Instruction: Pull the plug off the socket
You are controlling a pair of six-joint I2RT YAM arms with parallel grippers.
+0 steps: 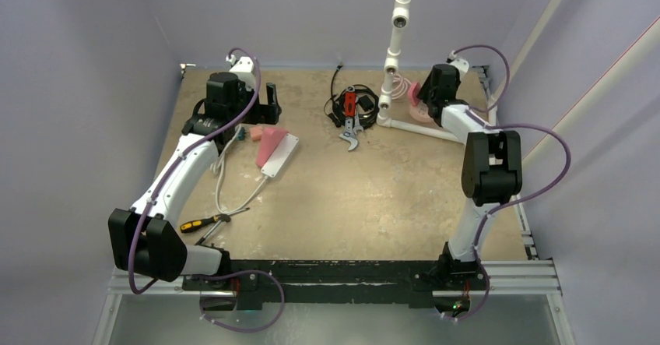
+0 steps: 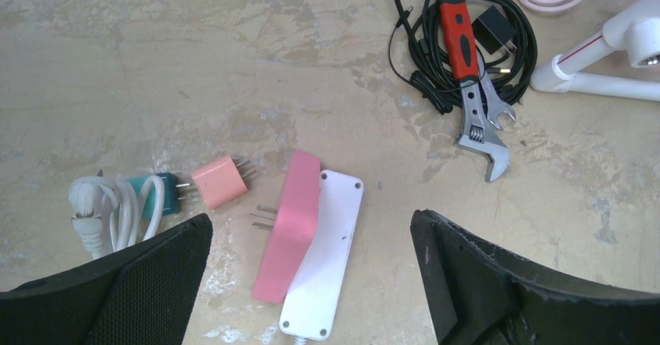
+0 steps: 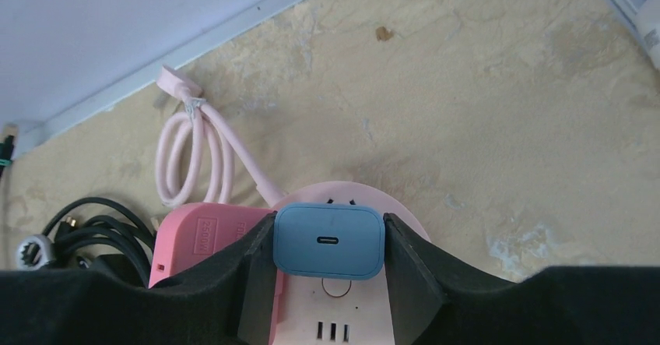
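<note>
In the right wrist view my right gripper (image 3: 329,242) is shut on the light-blue plug (image 3: 329,241), one finger against each side of it. The plug stands on the face of the round pink socket (image 3: 342,306), whose slots show below it. The socket's coiled pink cord (image 3: 194,158) lies behind it. In the top view the right gripper (image 1: 430,96) is at the back right, over the pink socket (image 1: 418,114). My left gripper (image 2: 311,283) is open and empty, hovering over the back left of the table (image 1: 268,103).
A pink blocky adapter (image 3: 204,240) lies against the socket's left side. Under the left gripper lie a white power strip (image 2: 327,259), a pink block (image 2: 288,228), a small pink charger (image 2: 220,181) and a white cord (image 2: 101,212). A red wrench (image 2: 467,65) on black cables, a white pipe stand (image 1: 395,41), a screwdriver (image 1: 204,222).
</note>
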